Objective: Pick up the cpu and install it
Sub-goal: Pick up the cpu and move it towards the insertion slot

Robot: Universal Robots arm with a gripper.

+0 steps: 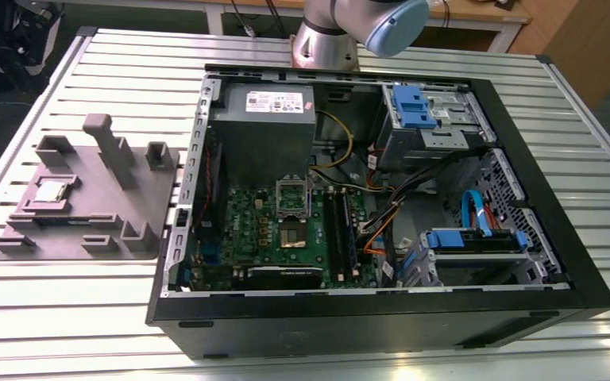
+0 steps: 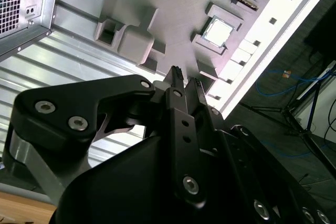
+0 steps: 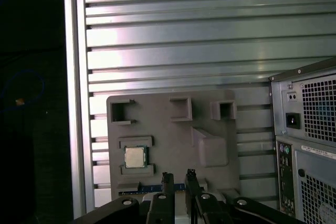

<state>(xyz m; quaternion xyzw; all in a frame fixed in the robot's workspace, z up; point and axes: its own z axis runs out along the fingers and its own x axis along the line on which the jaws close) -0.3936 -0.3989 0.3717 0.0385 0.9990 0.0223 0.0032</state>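
Observation:
The cpu [image 1: 51, 190], a small silvery square chip, lies flat in a recess of the grey fixture tray [image 1: 146, 198] on the table, at the exterior view's left. Both wrist views show the cpu [image 2: 218, 31] [image 3: 135, 157] below and a little aside of my gripper [image 2: 184, 77] [image 3: 179, 176]. The black fingers stand a narrow gap apart with nothing between them, well above the tray and touching nothing. In the open computer case, the green motherboard [image 1: 252, 230] carries the metal-framed socket [image 1: 290, 235].
The tray has raised posts and blocks [image 1: 106, 139] around the chip. The black case [image 1: 390, 317] has tall walls, a grey power supply [image 1: 264, 119], drive bays with blue clips [image 1: 411, 107] and loose cables [image 1: 390, 214]. The slatted metal table [image 1: 72, 317] ends close beyond the tray.

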